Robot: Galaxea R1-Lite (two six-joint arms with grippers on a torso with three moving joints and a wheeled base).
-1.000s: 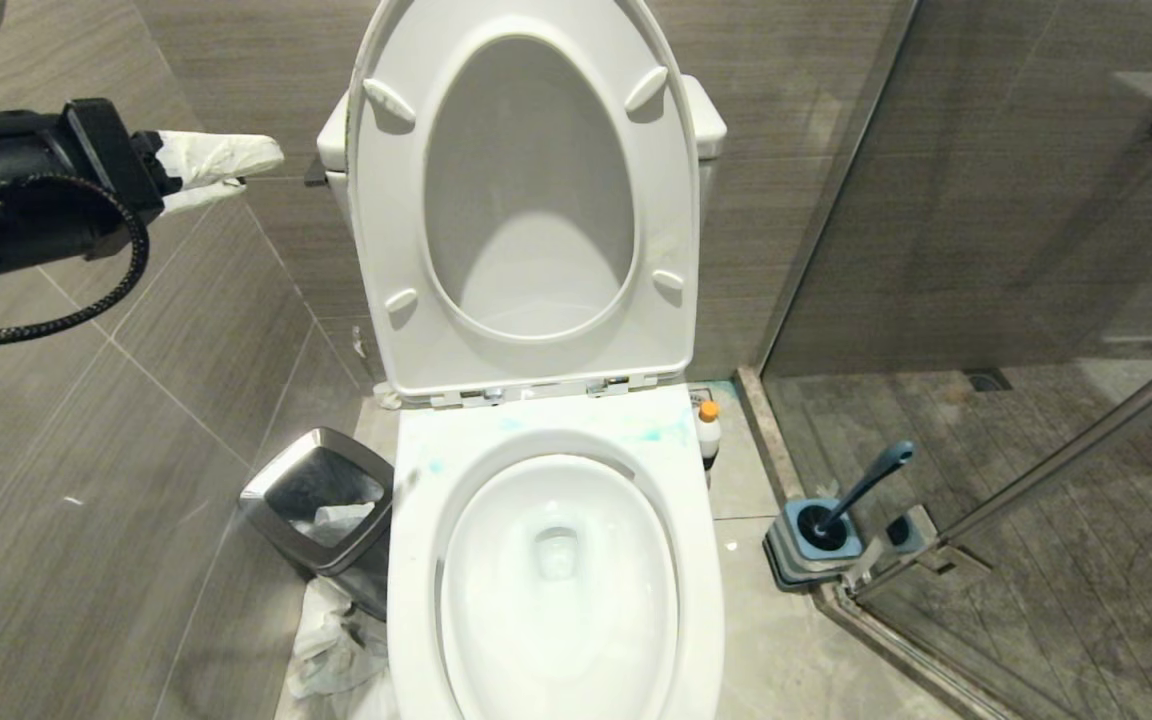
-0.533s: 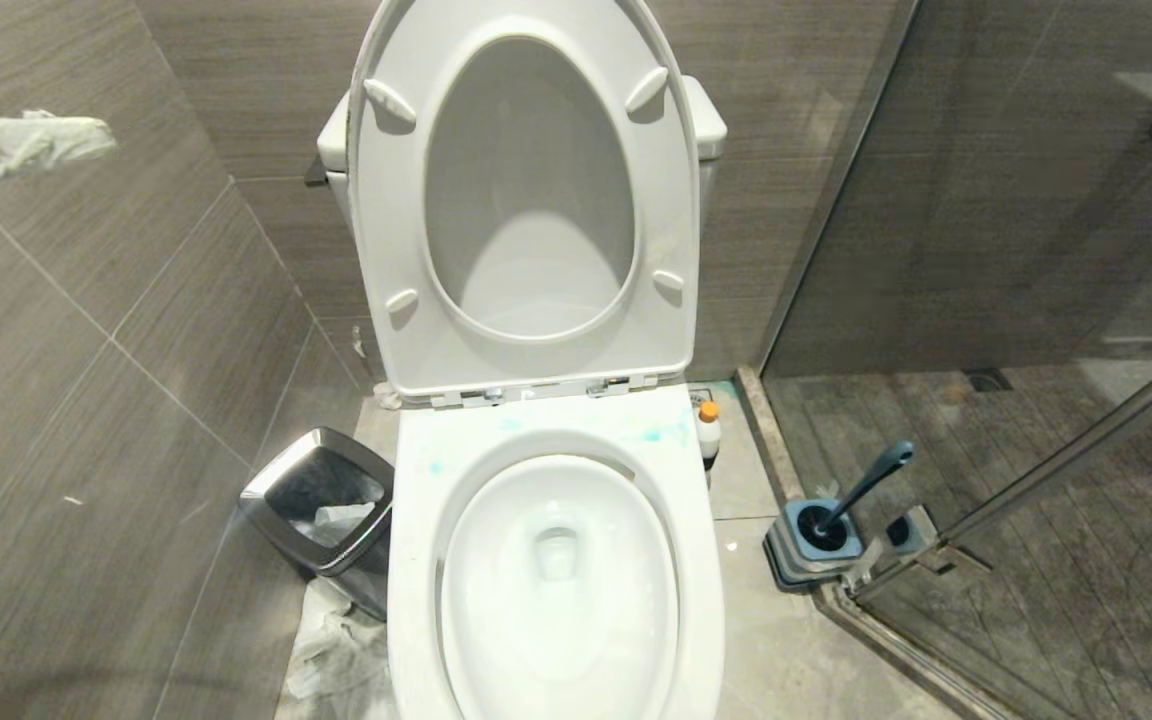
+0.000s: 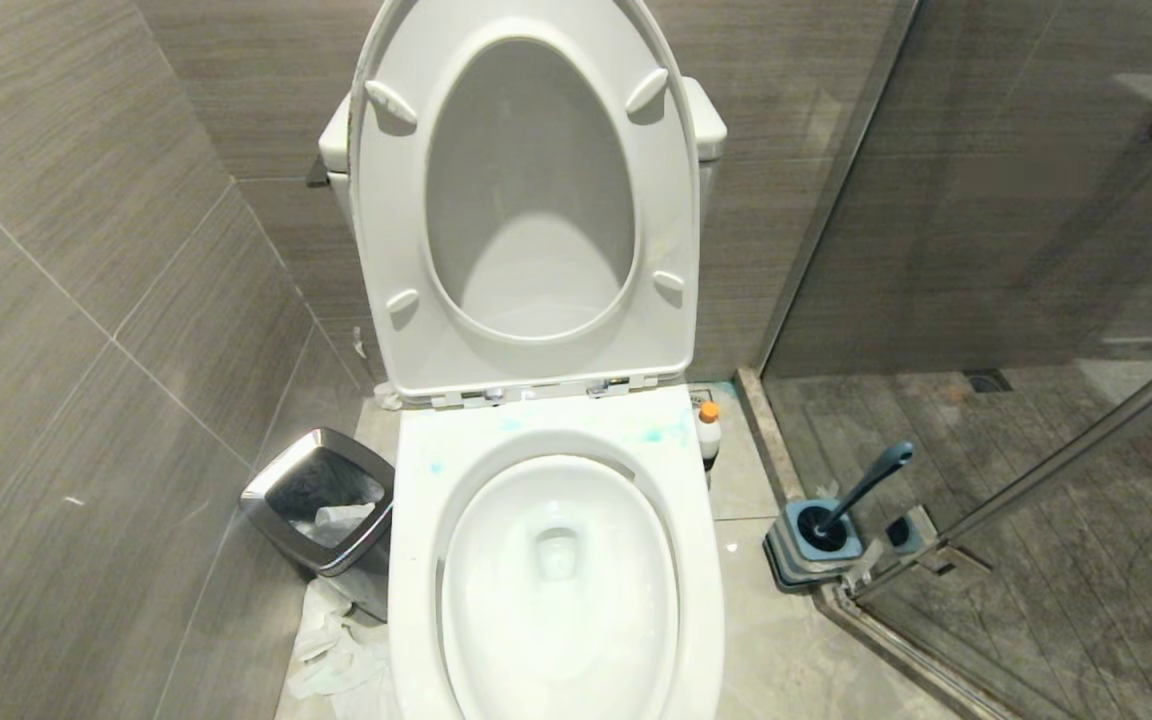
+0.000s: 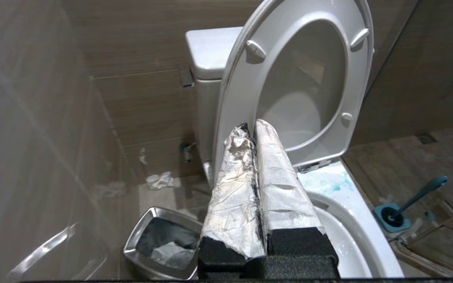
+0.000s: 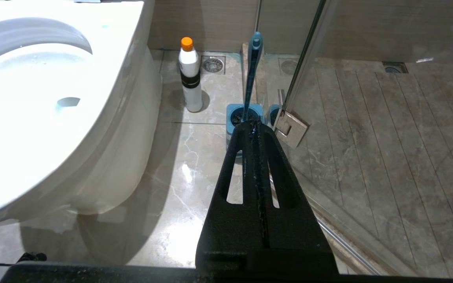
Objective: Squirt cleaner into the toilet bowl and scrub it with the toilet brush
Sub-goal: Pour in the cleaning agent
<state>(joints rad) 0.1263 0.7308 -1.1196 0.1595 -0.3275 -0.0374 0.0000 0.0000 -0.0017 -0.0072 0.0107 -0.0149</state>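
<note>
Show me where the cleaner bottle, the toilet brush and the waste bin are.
cleaner bottle (image 5: 190, 84): right wrist view, white body.
toilet brush (image 3: 866, 483): head view, handle.
waste bin (image 3: 281, 480): head view, steel rim.

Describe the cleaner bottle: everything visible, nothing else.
The cleaner bottle is small, white, plastic-looking, with an orange cap and a dark band around its middle. It stands upright and capped on the marbled floor tile, beside the toilet base near the back wall, apart from the brush holder. Nothing grips or touches it; only the floor bears it. In the head view it peeks out right of the toilet rim, partly hidden. Its contents cannot be seen.
</note>
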